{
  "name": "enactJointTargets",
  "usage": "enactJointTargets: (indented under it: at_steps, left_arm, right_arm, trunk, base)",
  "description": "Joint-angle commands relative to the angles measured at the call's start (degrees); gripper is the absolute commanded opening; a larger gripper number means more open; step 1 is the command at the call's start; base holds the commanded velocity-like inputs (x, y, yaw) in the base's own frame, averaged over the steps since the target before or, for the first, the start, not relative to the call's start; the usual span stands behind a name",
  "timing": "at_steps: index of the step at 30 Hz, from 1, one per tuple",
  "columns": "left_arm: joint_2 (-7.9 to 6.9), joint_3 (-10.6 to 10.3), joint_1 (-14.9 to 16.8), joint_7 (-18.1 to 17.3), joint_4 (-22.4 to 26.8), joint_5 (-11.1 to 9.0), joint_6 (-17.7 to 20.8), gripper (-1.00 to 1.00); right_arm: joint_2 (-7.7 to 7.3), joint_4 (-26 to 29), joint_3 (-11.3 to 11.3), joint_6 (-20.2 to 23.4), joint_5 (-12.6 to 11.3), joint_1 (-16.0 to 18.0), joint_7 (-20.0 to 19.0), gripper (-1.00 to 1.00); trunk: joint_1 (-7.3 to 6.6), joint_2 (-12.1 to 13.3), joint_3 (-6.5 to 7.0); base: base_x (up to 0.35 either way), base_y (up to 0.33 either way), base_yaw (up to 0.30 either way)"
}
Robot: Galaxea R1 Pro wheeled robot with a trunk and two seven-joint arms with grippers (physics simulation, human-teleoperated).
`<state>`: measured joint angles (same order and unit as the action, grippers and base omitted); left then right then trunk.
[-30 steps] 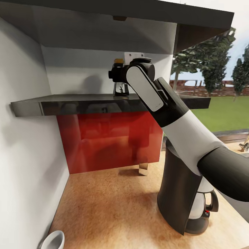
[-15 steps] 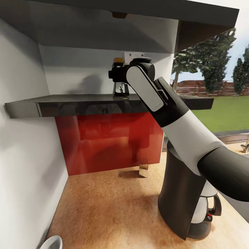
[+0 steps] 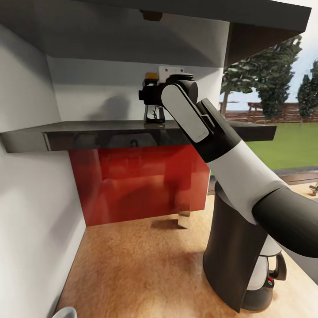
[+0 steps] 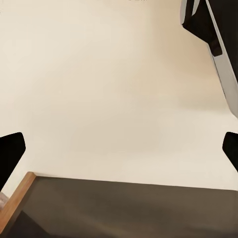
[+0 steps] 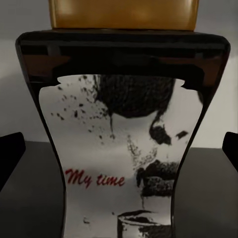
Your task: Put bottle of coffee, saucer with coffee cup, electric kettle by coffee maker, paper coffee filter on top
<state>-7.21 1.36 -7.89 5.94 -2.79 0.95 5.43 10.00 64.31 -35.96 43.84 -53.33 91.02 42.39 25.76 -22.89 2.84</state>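
Note:
The bottle of coffee (image 3: pixel 154 112), a dark jar with a yellow-gold cap and a white label reading "My time" (image 5: pixel 119 148), stands upright on the dark shelf (image 3: pixel 101 132). My right gripper (image 3: pixel 148 94) is up at the jar. In the right wrist view the gripper (image 5: pixel 119 153) is open, with a fingertip (image 5: pixel 10 153) on each side of the jar and not touching it. The tall black coffee maker (image 3: pixel 229 256) stands on the tan countertop (image 3: pixel 141 265) under my right arm. The coffee cup's white rim (image 3: pixel 66 312) peeks in at the lower left. My left gripper (image 4: pixel 119 151) is open and holds nothing.
A glass vessel with a black handle and a red dot (image 3: pixel 269 276) sits behind the coffee maker; I cannot tell whether it is the carafe or the kettle. A red backsplash (image 3: pixel 141 185) runs below the shelf. A white wall (image 3: pixel 31 198) closes the left side.
The head camera has moved forward a little, so the cup has slid almost out of the picture's bottom. My right arm and the jar hold the same pose.

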Motion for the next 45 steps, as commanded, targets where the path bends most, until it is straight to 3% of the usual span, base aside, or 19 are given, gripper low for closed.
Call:
enactJointTargets:
  at_steps: [1, 28, 36, 37, 45]
  left_arm:
    - [0.0, 0.14, -0.02, 0.13, 0.06, 0.11, 0.19, 1.0]
    - [0.0, 0.14, -0.02, 0.13, 0.06, 0.11, 0.17, 1.0]
    - [0.0, 0.14, -0.02, 0.13, 0.06, 0.11, 0.15, 1.0]
    - [0.0, 0.14, -0.02, 0.13, 0.06, 0.11, 0.16, 1.0]
    - [0.0, 0.14, -0.02, 0.13, 0.06, 0.11, 0.16, 1.0]
  right_arm:
    - [0.0, 0.03, -0.07, 0.01, -0.54, 0.04, 0.59, 1.0]
    - [0.0, 1.17, -0.15, 0.1, -0.53, 0.03, 0.65, 1.0]
    - [-0.77, 1.09, -0.16, 0.1, -0.54, 0.02, 0.67, 1.0]
    - [-0.84, 1.09, -0.16, 0.1, -0.54, 0.01, 0.67, -1.0]
    - [-1.03, 1.08, -0.16, 0.1, -0.54, 0.0, 0.67, -1.0]
  trunk:
    - [0.02, -0.03, -0.01]
    - [0.02, -0.03, -0.01]
    - [0.02, -0.03, -0.01]
    - [0.02, -0.03, -0.01]
    - [0.02, -0.03, -0.01]
  base:
    - [0.01, 0.0, 0.0]
    - [0.028, 0.0, 0.0]
    - [0.004, 0.0, 0.0]
    - [0.0, 0.0, 0.0]
    - [0.0, 0.0, 0.0]
